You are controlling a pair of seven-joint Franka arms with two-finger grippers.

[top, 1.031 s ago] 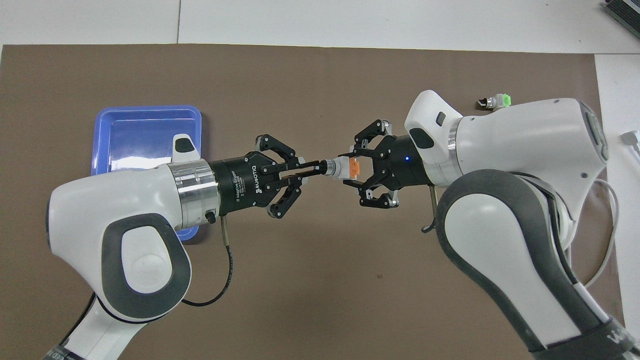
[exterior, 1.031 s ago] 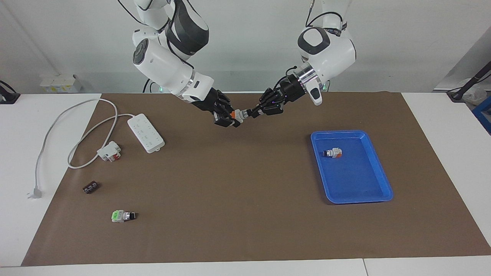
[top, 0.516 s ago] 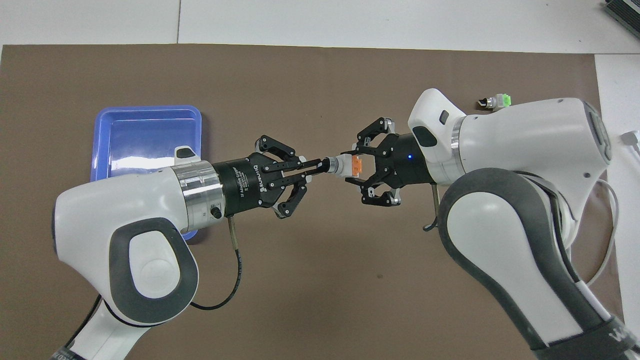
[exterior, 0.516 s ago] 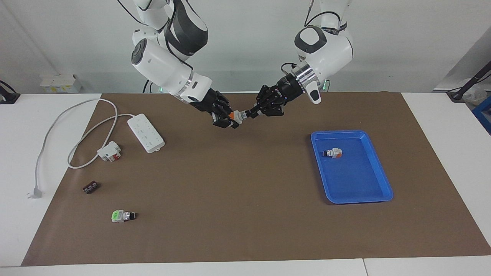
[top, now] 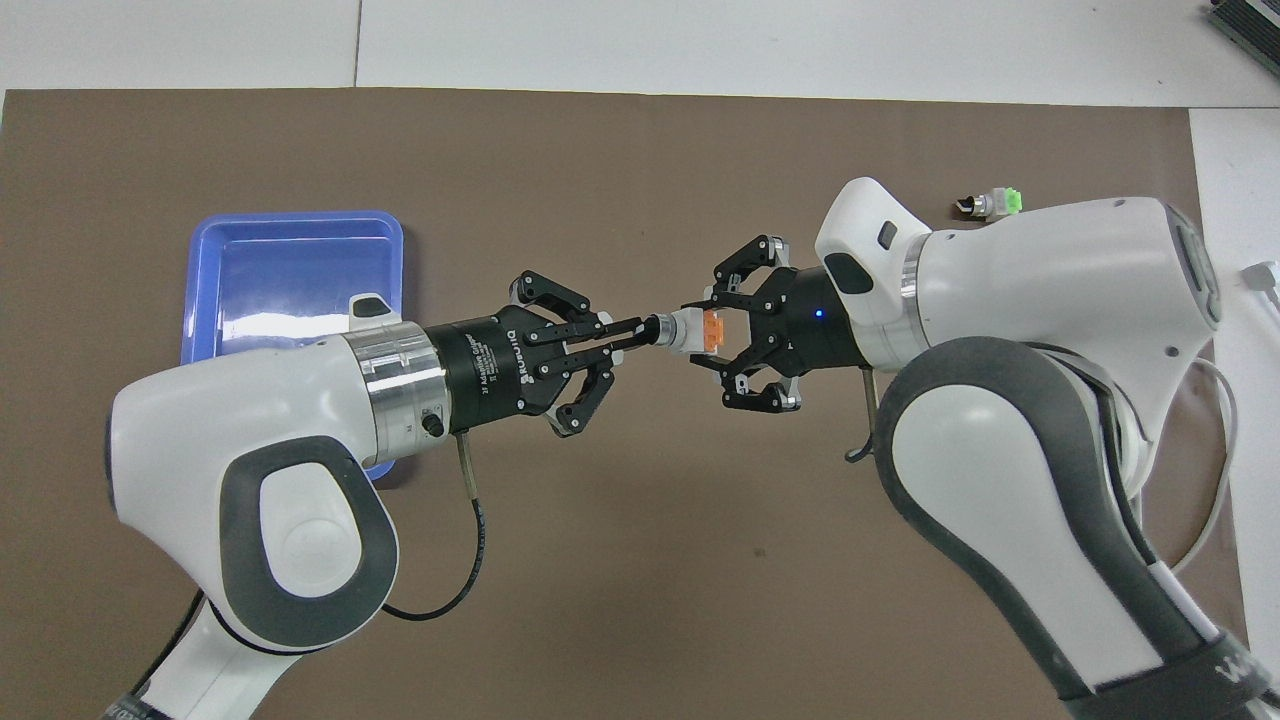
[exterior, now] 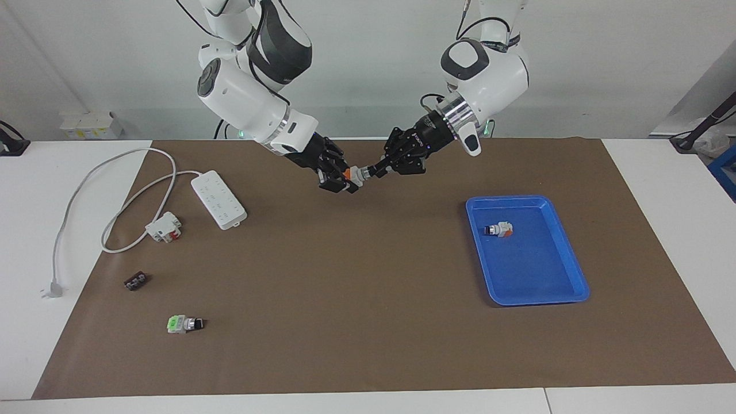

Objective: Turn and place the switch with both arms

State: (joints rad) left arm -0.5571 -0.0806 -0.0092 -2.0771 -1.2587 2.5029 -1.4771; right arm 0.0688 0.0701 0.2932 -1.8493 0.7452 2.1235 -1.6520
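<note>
I see both grippers still at the same height as a second ago, switch point(exterior: 355, 173) held mid-air over the mat: right gripper point(exterior: 344, 178) fingers pinching its body, left gripper point(exterior: 372, 171) fingers pinching the knob, so I judge turning underway, tray point(exterior: 566, 287) next.
</note>
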